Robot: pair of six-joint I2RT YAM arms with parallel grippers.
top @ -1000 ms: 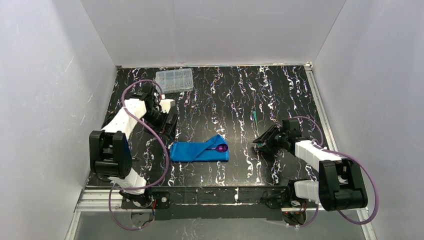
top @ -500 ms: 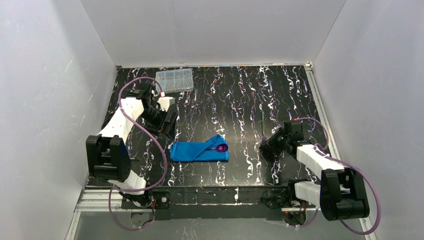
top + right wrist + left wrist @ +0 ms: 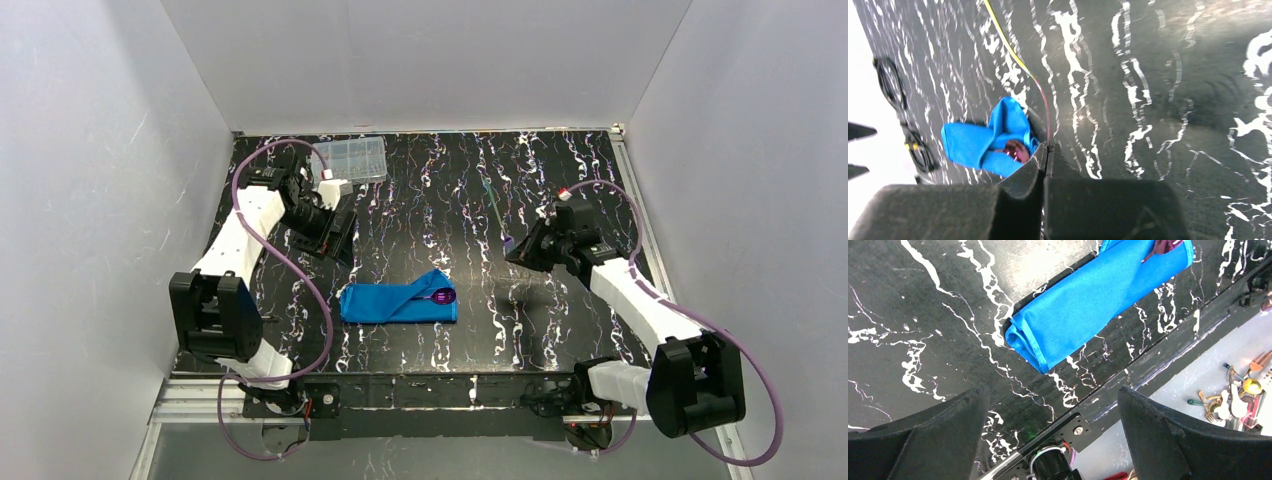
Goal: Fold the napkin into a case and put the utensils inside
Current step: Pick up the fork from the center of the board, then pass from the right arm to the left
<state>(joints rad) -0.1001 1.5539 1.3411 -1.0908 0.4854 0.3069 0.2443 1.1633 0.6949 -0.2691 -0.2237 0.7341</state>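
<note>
The napkin [image 3: 398,303] lies in the middle of the table, folded into a narrow blue case with a diagonal flap. One of the utensils, a purple spoon [image 3: 444,296], sticks out of its right end. My right gripper [image 3: 513,244] hangs above the table to the right of the case, shut on a thin green utensil [image 3: 497,210] that points away towards the back. In the right wrist view that utensil [image 3: 1020,62] is a thin stick running up from the shut right gripper [image 3: 1047,150], with the case [image 3: 975,145] and spoon [image 3: 1015,150] beyond. My left gripper [image 3: 335,235] stands open, empty, to the back left of the case [image 3: 1093,300].
A clear compartment box [image 3: 349,159] sits at the back left of the table. White walls close in three sides. The metal front rail [image 3: 430,390] carries both arm bases. Loose small cutlery [image 3: 1243,395] lies on the floor beyond the table edge in the left wrist view.
My right gripper closed on the green utensil and lifted it up and towards the back. The left arm drew back a little, still open.
</note>
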